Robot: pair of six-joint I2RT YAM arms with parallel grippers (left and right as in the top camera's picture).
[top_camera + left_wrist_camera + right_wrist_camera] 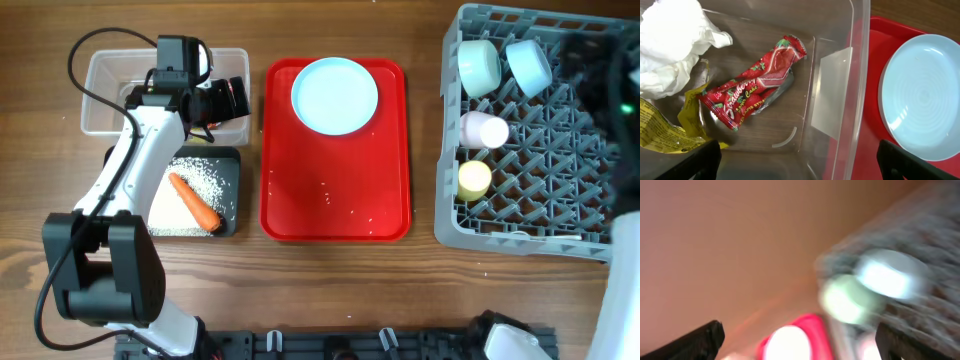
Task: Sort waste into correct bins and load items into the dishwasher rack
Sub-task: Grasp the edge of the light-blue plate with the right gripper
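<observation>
My left gripper (233, 98) (800, 167) is open and empty, above the right end of the clear tub (100, 95) (832, 95). In the tub lie a crumpled white tissue (670, 47), a yellow wrapper (662, 130) and a red wrapper (757, 82). The black tray (228, 160) holds rice (195, 178) and an orange carrot (195, 202). The pale blue plate (334, 95) (922, 95) sits on the red tray (335, 215). The grey rack (530, 225) holds two bowls (479, 66) (529, 62), a pink cup (484, 130) and a yellow cup (474, 179). My right gripper (585, 70) (800, 340) is open over the rack, its view blurred. The spoon is out of view.
A few rice grains (325, 195) lie on the red tray. The left arm's base stands at the front left of the wooden table, the right arm's at the front edge, right of centre. The blurred right wrist view shows the rack's bowls (887, 277) and the plate (785, 342).
</observation>
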